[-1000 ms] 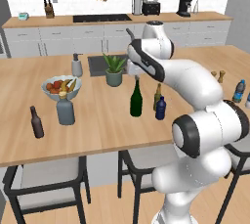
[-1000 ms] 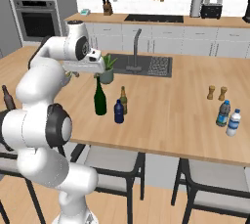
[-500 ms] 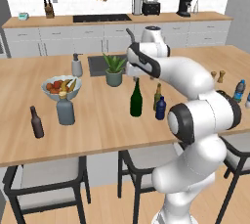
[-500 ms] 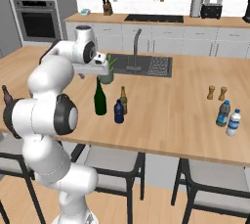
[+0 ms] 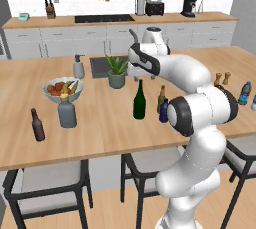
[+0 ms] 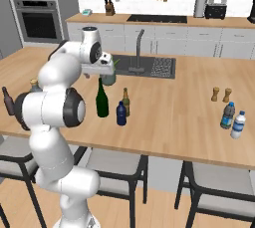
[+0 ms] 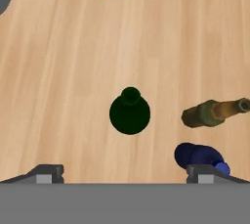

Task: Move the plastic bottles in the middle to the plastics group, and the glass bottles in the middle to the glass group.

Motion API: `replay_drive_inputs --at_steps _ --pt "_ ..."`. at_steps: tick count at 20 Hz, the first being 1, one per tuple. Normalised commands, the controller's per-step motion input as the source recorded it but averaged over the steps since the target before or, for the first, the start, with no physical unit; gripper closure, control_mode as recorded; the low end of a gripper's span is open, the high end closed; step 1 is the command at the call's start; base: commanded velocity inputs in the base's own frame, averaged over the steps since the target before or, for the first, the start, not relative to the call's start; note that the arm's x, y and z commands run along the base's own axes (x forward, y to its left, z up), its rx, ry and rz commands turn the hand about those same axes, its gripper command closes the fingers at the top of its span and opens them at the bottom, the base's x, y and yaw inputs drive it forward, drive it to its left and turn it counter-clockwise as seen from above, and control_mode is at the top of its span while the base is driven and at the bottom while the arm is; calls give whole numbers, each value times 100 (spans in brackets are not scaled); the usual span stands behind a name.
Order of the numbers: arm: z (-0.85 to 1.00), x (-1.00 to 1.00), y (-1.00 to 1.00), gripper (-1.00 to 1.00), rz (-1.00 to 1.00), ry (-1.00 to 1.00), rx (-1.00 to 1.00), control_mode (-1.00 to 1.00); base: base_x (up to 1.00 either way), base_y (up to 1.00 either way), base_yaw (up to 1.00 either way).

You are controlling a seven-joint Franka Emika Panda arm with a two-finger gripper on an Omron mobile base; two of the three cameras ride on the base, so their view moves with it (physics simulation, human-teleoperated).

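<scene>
The tall dark green wine bottle (image 5: pixel 139 101) (image 6: pixel 102 100) stands mid-counter, with the slim amber beer bottle (image 5: pixel 161 97) (image 6: pixel 126 101) and the small navy plastic bottle (image 5: pixel 164 111) (image 6: pixel 121 114) just beside it. My gripper (image 5: pixel 136 75) (image 6: pixel 97 75) hangs open above the green bottle, pointing down and holding nothing. The hand view looks straight down: green bottle (image 7: pixel 129 113) ahead of the gripper (image 7: pixel 126 174), amber bottle (image 7: pixel 212 112) and navy bottle (image 7: pixel 197 155) to the right. The glass group, a brown bottle (image 5: pixel 37 124) and a grey-blue flask (image 5: pixel 66 111), stands at the left. The plastics group, a water bottle (image 6: pixel 227 115) and a pale bottle (image 6: pixel 238 125), stands at the right.
A fruit bowl (image 5: pixel 63 88), a potted plant (image 5: pixel 117 72), a soap dispenser (image 5: pixel 78 66) and the sink (image 6: pixel 144 66) lie behind the bottles. Two shakers (image 6: pixel 221 94) stand near the plastics group. Stools (image 5: pixel 47 175) line the counter's near edge.
The hand has shifted slightly forward to sit over the green wine bottle, and the elbow has swung round. The gripper stayed open and the bottles have not moved.
</scene>
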Motion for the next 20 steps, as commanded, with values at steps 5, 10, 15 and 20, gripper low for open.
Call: replay_drive_inputs --at_steps 5,10,15,20 --pt "0 1 0 -100 1 -6 0 -100 0 0 0" --pt "-11 1 0 -100 0 0 0 -100 0 0 0" --pt "-45 20 0 -100 0 -4 0 -100 0 0 0" --pt "-32 6 0 -100 0 -7 0 -100 0 0 0"
